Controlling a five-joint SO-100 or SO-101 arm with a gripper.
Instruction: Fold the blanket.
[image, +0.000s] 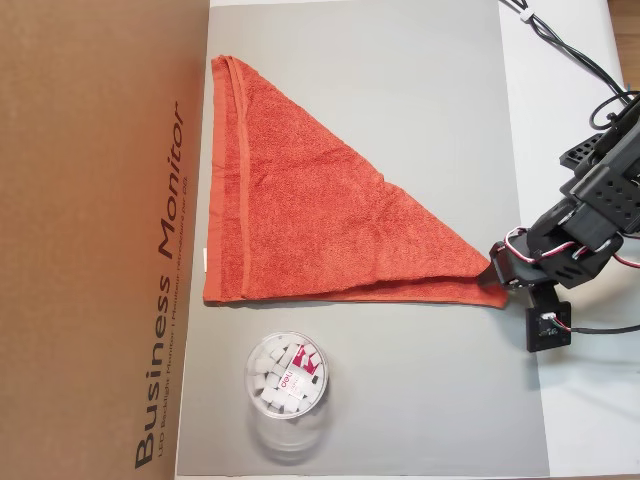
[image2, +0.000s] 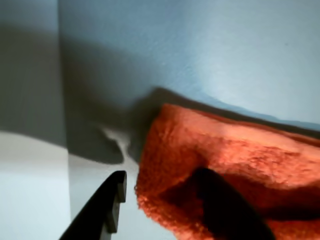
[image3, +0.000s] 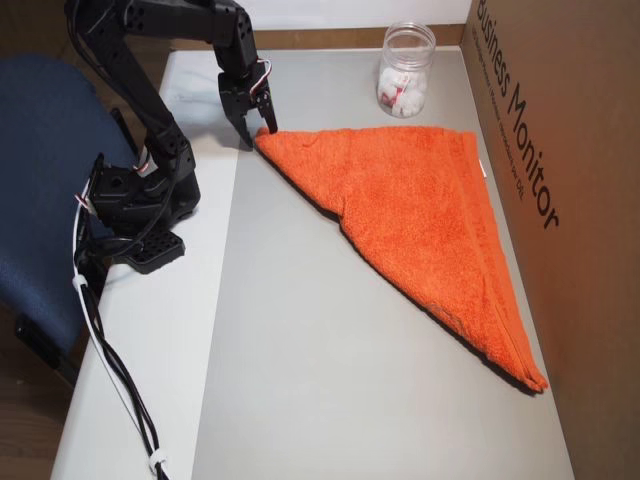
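Grey table carries everything, with a cardboard box along one side. Lying flat, the blanket is already folded into a triangle, so one fold looks done. Near one of its shorter edges stands a tub. At the pointed corner, the claw is clamped on the blanket, probably to pull it across.

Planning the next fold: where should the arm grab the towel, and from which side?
Take the towel by its pointed corner, where the gripper already sits. In this overhead view, come from the right. There the triangle narrows to a thin, layered tip, thin enough for the jaws to straddle.
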